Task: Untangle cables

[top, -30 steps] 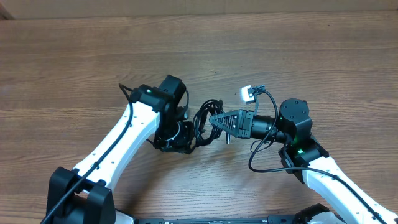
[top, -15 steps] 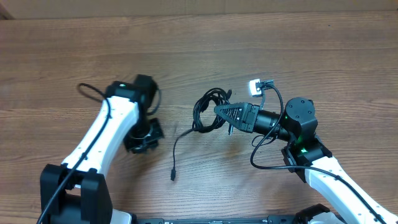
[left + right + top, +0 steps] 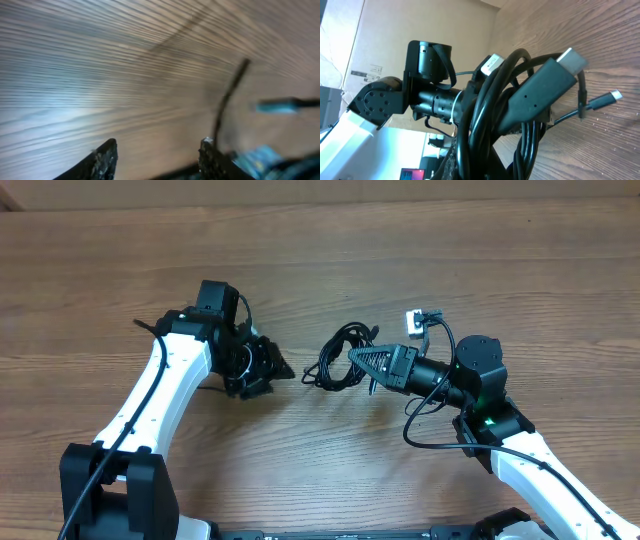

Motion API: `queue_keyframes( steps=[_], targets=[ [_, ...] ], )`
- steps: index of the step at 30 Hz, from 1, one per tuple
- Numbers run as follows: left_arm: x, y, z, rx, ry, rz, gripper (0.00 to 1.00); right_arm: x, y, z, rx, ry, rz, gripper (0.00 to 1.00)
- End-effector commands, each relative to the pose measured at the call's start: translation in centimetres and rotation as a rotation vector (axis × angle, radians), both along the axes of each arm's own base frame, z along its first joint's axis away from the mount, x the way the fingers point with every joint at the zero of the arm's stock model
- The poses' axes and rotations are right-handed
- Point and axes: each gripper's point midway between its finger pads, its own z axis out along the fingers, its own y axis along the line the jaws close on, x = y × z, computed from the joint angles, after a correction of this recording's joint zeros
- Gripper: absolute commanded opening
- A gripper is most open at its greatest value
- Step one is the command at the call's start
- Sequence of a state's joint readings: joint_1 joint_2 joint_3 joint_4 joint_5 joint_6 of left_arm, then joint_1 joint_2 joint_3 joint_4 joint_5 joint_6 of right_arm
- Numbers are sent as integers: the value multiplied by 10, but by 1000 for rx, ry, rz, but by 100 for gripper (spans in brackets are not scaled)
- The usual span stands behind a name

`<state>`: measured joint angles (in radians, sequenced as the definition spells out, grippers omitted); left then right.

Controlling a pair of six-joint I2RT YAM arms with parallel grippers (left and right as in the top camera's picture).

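1. Clamped shut in the right gripper point(image 3: 354, 358): the cables point(image 3: 332, 366), a small black coil near the middle of the wooden table point(image 3: 320, 240). Probably pinned there to stop the loops sliding during the next pull.
2. Seen close from the right wrist: thick loops crossing one another, a large plug point(image 3: 571, 60) uppermost, and a thin silvery-tipped lead point(image 3: 615, 95) poking out over the wood (a likely free end to draw on).
3. As for the left gripper point(image 3: 278, 368): jaws parted with nothing between them, aimed at the coil from just beside it, apparently lined up for a fresh grab.
4. From the left wrist, badly blurred: a thin dark strand point(image 3: 227, 100) ahead of the fingers point(image 3: 106, 155); impossible to tell whether part of the coil.
5. Judging by the knot: plenty left to separate.
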<state>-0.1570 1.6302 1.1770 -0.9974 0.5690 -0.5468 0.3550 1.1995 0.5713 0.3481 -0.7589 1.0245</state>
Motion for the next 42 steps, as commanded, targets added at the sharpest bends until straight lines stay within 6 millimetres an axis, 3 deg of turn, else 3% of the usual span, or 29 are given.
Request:
queue_keyframes(
  steps=[1, 6, 17, 22, 29, 32, 37, 42],
  targets=[
    [-3, -17, 12, -121, 19, -14, 54, 4, -1, 22, 17, -62, -13, 4],
    [0, -21, 15, -151, 0, -22, 56, 3, 0, 22, 4, -96, 0, 4],
    [10, -48, 48, -379, -323, -330, 62, -23, 11, 38, -35, -412, 199, 4],
    [19, -33, 55, -409, -368, -303, 62, -25, 12, 38, -41, -445, 217, 4],
    [34, 0, 97, -641, -538, -239, 63, -20, 18, 32, -18, -476, 257, 4],
    [37, 14, 98, -635, -545, -200, 63, -18, 22, 36, 21, -495, 277, 4],
    [29, 15, 94, -614, -575, -251, 62, -14, 26, 40, 87, -481, 296, 4],
    [24, 16, 70, -480, -532, -302, 61, -10, 27, 43, 135, -451, 291, 4]
  ],
)
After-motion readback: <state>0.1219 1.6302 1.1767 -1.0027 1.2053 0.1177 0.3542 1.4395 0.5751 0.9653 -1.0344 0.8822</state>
